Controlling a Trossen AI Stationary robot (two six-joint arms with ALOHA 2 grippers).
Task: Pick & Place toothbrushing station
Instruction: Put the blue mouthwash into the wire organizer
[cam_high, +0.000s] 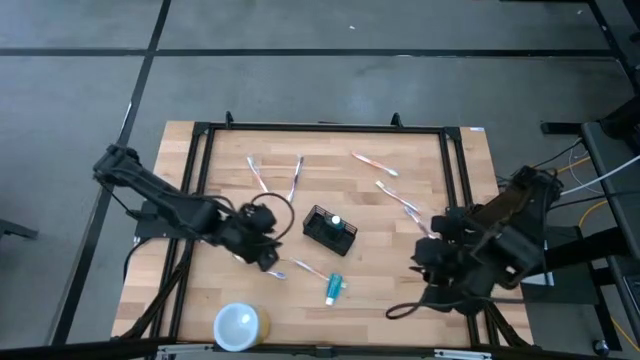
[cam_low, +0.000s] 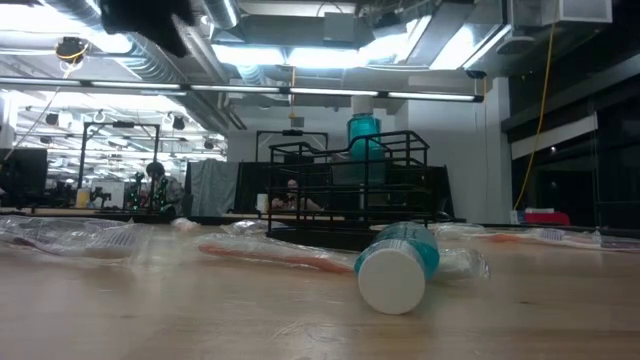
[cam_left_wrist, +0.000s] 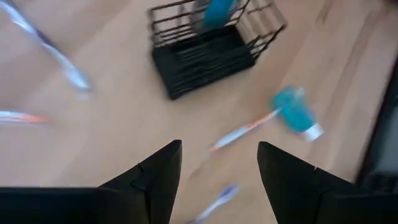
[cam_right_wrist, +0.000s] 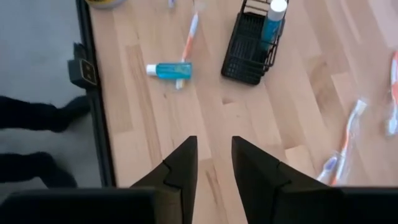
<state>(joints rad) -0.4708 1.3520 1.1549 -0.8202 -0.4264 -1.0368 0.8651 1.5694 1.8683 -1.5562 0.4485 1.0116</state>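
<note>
Left tool (cam_left_wrist: 217, 168): fingers half open, holding nothing, low over the bench (cam_high: 400, 260) w/ loose toothbrushes beneath and the toothbrushing station (cam_high: 329, 228) just beyond. Right tool (cam_right_wrist: 213, 163): fingers a narrow gap apart, nothing between them, hovering near the bench's right edge, well apart from the station. Station: black wire caddy, upright near bench centre, one blue-and-white tube (cam_high: 337, 222) standing in a compartment. A second blue tube (cam_high: 333, 288) lies on its side nearby, touching a toothbrush (cam_high: 308, 269); white cup (cam_high: 238, 326) at the front edge. Risks (judged): left tool descending could pinch a stray brush instead of the caddy; a grip on thin wire may slip or tilt the caddy, tipping the tube out; nudging could push it off-target.
</note>
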